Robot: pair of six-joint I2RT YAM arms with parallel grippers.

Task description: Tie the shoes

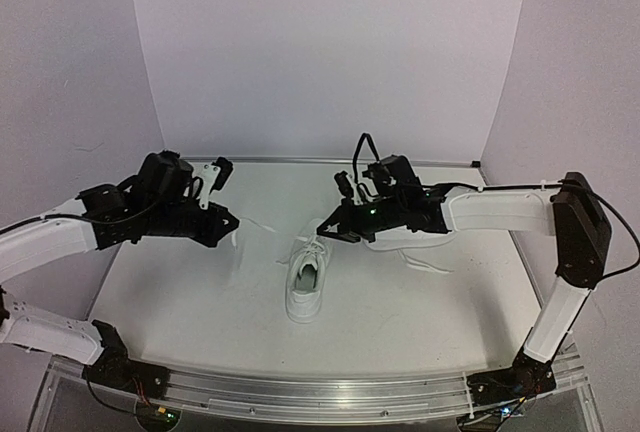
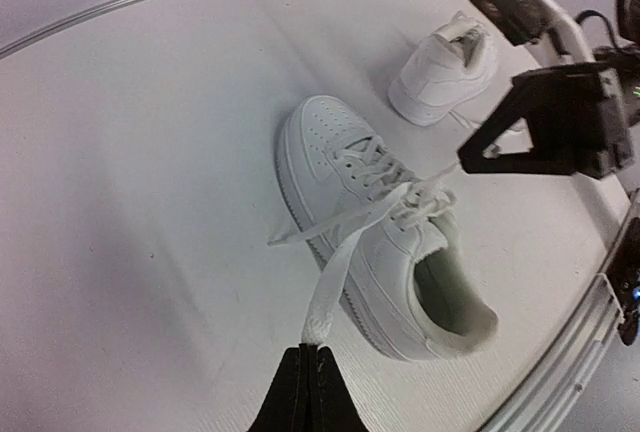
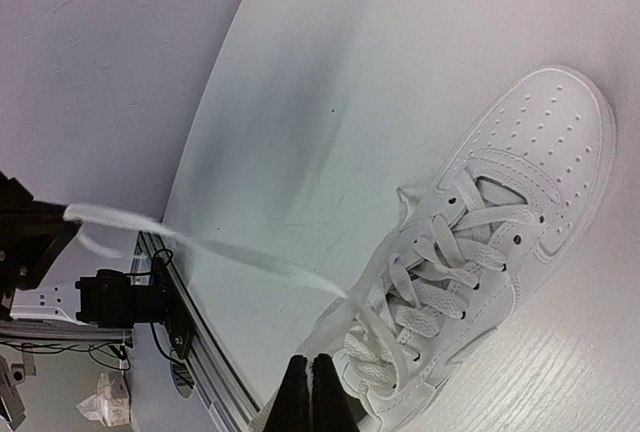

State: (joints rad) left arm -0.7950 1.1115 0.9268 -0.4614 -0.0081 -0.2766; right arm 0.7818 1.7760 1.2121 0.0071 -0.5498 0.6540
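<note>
One shoe lies mid-bench between the grippers: the left gripper, out to its left, is clenched on its taut lace, the right gripper is clamped shut just over its laces, and the other shoe lies beyond, right.

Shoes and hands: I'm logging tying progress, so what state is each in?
Near shoe, upright, untied.
Its lace, one end drawn out straight.
Far shoe, upright, a lace trailing loose.
Left hand, shut on that lace's end.
Right hand, shut at the near shoe's laces; hold unclear.
</note>
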